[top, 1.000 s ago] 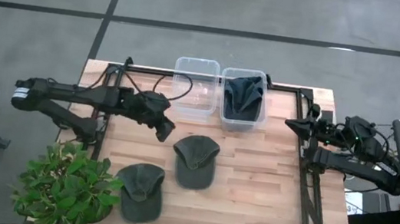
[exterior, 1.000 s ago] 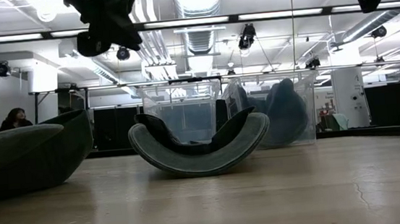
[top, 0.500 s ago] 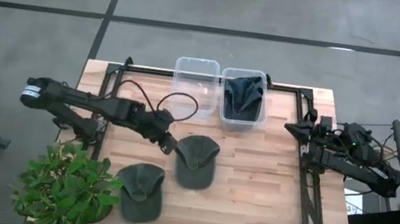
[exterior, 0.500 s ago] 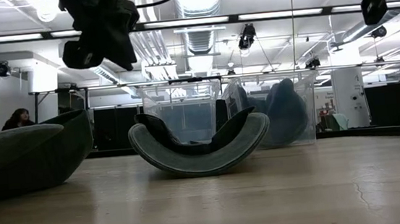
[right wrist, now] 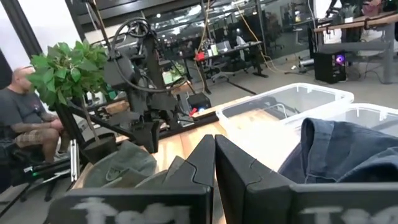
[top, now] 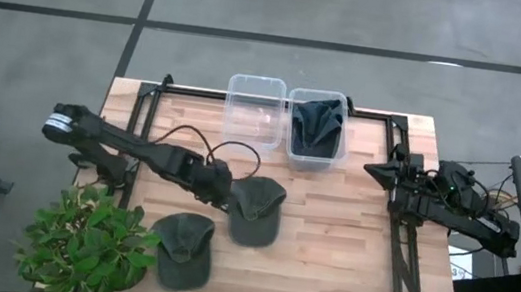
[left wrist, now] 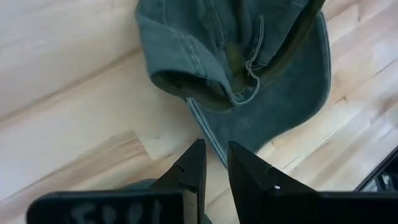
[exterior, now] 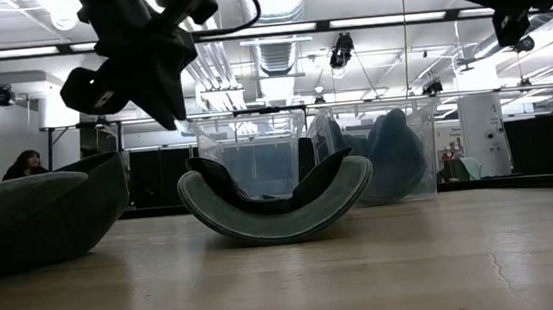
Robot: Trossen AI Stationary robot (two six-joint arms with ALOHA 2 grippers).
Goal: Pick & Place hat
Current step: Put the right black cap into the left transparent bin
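Two hats lay on the table; the centre hat [top: 255,209] sat mid-frame. Left gripper [top: 221,189] hovered at its left edge, fingers a narrow slit apart, holding nothing. It likely needed wider jaws before pinching the brim. Right gripper [top: 378,169], closed and empty, waited at right.

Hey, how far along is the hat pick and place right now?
Done: one dark hat already lies in the right-hand clear plastic bin; the clear bin beside it looks empty. In hand: the left gripper hovers at the edge of the grey-green cap in the table's middle, fingers narrowly apart, gripping nothing. Left: that cap and the second grey-green cap near the potted plant. The right gripper waits shut at the table's right edge.
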